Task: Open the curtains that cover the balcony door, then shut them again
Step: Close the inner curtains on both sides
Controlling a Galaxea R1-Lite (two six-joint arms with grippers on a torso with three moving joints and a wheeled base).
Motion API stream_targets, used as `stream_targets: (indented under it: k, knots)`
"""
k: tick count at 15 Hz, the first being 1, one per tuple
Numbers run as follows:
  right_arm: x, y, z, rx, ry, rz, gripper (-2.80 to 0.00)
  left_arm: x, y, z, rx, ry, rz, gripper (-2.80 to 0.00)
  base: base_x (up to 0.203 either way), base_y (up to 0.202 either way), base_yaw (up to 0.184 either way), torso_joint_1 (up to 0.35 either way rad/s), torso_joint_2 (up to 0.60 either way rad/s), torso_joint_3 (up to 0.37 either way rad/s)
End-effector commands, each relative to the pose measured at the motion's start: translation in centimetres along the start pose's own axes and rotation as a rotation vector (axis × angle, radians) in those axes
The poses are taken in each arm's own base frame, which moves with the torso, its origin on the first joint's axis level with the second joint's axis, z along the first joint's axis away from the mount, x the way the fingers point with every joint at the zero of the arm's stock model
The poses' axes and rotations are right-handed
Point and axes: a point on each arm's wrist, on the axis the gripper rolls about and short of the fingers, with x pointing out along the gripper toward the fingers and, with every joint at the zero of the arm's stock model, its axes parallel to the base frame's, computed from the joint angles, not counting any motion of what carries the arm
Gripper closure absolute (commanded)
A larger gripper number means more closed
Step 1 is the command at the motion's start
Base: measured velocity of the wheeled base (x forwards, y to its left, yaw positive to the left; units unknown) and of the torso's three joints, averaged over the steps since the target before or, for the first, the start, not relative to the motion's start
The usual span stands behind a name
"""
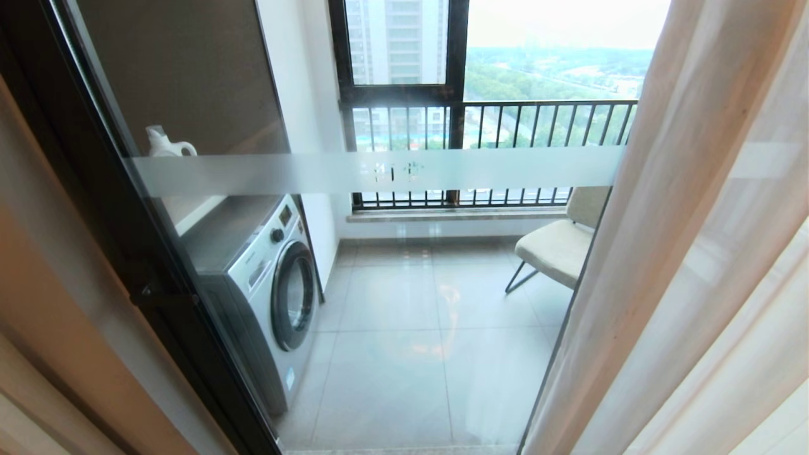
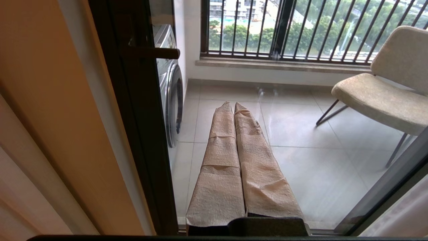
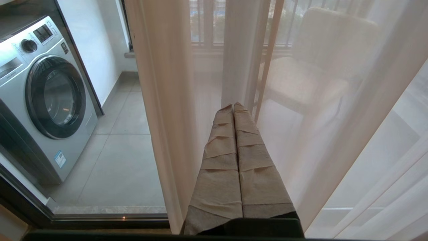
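With both paper-wrapped end effectors (image 2: 234, 104) (image 3: 233, 105) pressed together and empty, the sheer beige curtains (image 1: 689, 265) are being left drawn aside from the dark-framed glass balcony door (image 1: 392, 170), closing outstanding.

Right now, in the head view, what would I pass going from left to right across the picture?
Beige-tan woven curtain → dark brown-black metal door frame → white detergent jug → silver front-loading washing machine → cream upholstered chair on thin metal legs → sheer white curtain layer.
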Motion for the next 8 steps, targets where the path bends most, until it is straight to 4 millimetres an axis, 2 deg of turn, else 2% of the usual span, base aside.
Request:
stream_targets:
  k: [1, 8]
  knots:
    - [0.0, 0.0, 0.0, 0.0, 0.0, 0.0, 0.0, 0.0, 0.0, 0.0, 0.0, -0.001, 0.0, 0.0, 0.0, 0.0, 0.0, 0.0, 0.0, 0.0]
    - [0.0, 0.0, 0.0, 0.0, 0.0, 0.001, 0.0, 0.0, 0.01, -0.01, 0.0, 0.001, 0.002, 0.0, 0.0, 0.0, 0.0, 0.0, 0.0, 0.0]
